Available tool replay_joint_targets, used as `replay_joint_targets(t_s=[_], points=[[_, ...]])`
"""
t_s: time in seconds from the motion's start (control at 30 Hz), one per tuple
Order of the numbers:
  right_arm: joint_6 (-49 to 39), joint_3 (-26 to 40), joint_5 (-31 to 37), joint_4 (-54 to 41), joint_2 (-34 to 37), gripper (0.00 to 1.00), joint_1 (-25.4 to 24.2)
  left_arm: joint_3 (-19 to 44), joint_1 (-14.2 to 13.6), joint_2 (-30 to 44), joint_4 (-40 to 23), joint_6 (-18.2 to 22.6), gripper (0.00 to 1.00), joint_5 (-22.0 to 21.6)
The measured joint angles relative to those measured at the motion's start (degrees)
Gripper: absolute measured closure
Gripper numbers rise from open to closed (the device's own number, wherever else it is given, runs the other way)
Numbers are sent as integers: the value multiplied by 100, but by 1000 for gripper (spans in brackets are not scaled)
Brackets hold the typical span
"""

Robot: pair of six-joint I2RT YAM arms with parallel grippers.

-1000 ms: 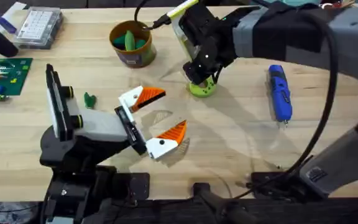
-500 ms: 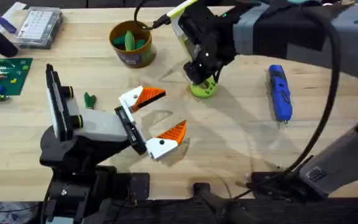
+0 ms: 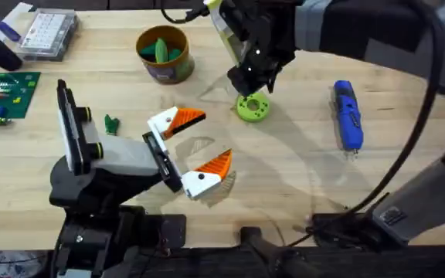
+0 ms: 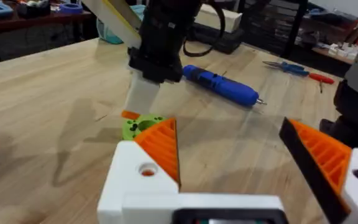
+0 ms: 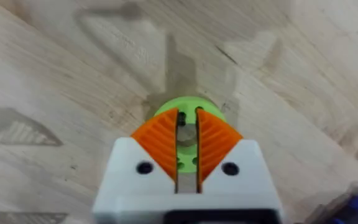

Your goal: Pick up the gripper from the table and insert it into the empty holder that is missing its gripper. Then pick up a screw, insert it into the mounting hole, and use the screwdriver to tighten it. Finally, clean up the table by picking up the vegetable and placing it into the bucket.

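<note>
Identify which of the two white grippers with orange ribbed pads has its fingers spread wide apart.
The left gripper, low over the wooden table; the right gripper, above the lime-green round part, has its pads almost together.

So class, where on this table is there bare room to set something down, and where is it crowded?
Bare wood lies between the green disc and the blue screwdriver, and near the table front edge. It is crowded at the far left around the clear box, circuit board and bucket.

Bright, even light from above; soft shadows on the pale bench (image 3: 284, 166).
The right arm (image 3: 361, 35), close under the overhead camera, looms dark and blurred. Faint grey shadows lie on the wood near the bench's middle. In the right wrist view the near pincer (image 5: 187, 146) is soft and the bench grain blurred.
</note>
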Motion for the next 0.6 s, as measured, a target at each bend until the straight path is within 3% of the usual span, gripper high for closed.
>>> replay_joint_targets(t_s=[0.17,0.6], points=[[4,2,0,-275,0,633,0,0,0,0,0,0,15,0],[6,7,0,-157,210,699,0,0,0,0,0,0,15,0]])
